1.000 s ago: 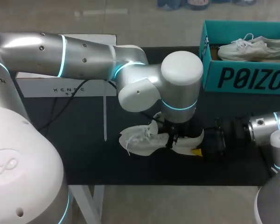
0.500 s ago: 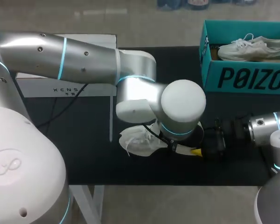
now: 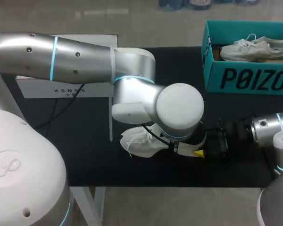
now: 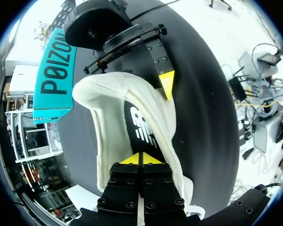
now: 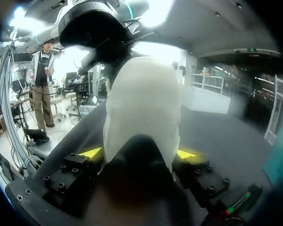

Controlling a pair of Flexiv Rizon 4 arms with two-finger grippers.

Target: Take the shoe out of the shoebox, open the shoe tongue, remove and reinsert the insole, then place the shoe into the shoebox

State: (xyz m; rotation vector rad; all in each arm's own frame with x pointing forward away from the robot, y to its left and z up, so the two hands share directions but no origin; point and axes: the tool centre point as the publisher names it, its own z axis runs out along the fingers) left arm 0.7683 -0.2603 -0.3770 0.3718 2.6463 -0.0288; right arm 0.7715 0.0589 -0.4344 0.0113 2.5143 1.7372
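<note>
Your right gripper (image 5: 139, 153) clamps the heel of the white shoe (image 3: 140, 141). Your left gripper (image 4: 141, 159), fingers together, sits over the logo-printed insole (image 4: 140, 125). The teal shoebox (image 3: 245, 77) bears large dark lettering.

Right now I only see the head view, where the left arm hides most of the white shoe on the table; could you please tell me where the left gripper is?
Observer: The left gripper is down inside the white shoe at its opening, yellow tips closed together.
Operator: Thank you. Is the insole in there?
Observer: Yes, the black insole lies inside the shoe, just ahead of those tips.
Operator: And is the right gripper holding anything?
Observer: The right gripper straddles the shoe's heel, a yellow tip against each side.
</note>
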